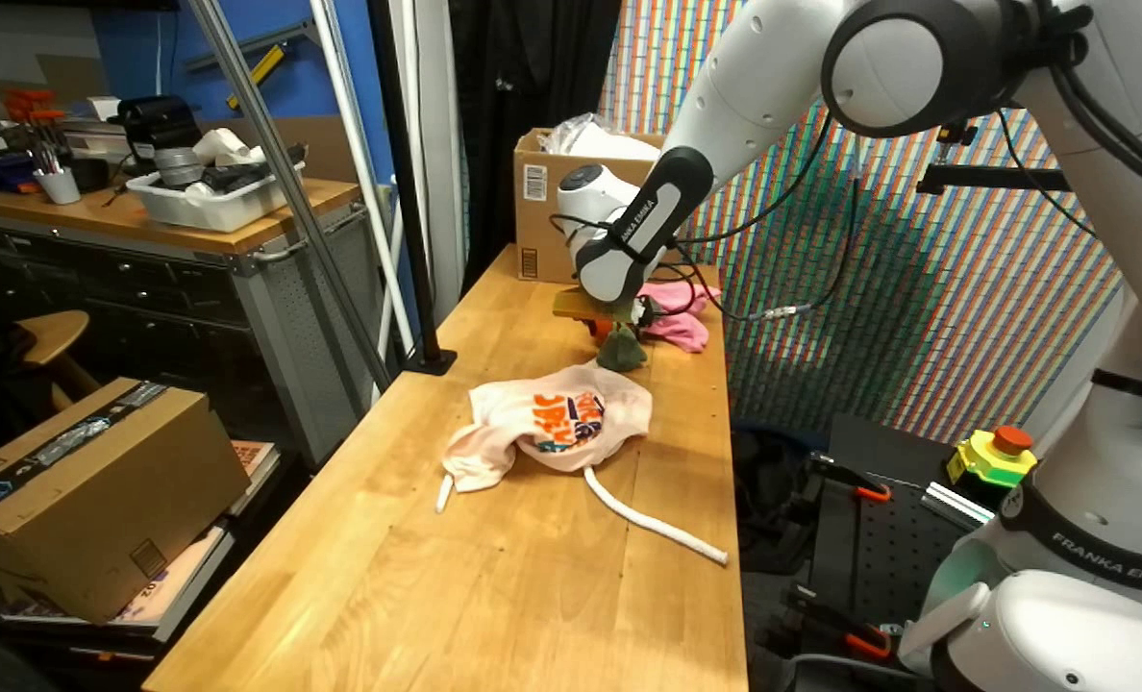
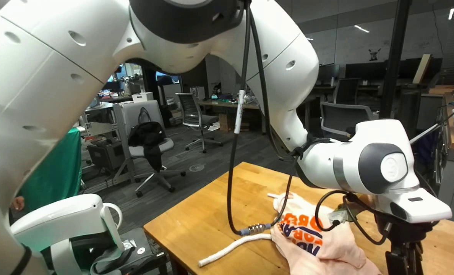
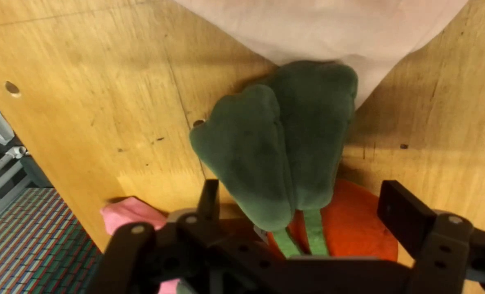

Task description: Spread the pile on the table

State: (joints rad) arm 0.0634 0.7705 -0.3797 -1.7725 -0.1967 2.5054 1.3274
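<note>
Pile [image 1: 585, 394] sits on the long pale-wood plank desk [image 1: 417, 596], toward the far half, prob. part-spread. Nearest bit: cream cloth w/ orange + navy print [image 1: 561, 413], mostly flat, print up, likely laid so to cover more desk; rumpled near L. Long white cord [image 1: 648, 522] runs from its near edge to the desk's R edge; short white end [image 1: 444, 493] shows on L. Same cord under the cloth? Can't tell, middle hidden. Bright-pink cloth [image 1: 682, 332] bunched far R, by the edge, prob. not sorted yet.

Gripper [image 3: 301, 200] over the far part: jaws wide apart, nothing held. Between them, per wrist view, two-lobed dark-green plush piece [image 3: 275, 151] w/ light-green stalks [image 3: 316, 232], partly over a red-orange fabric piece [image 3: 361, 224]. Green tip meets the cloth's far edge; over or just against, can't tell. Jaws prob. straddle the green to pinch it + pull it off the red; risk = grabbing both. Brown cardboard box [image 1: 538, 221] at far end limits room that way, so moving stuff near/L makes sense.
</note>
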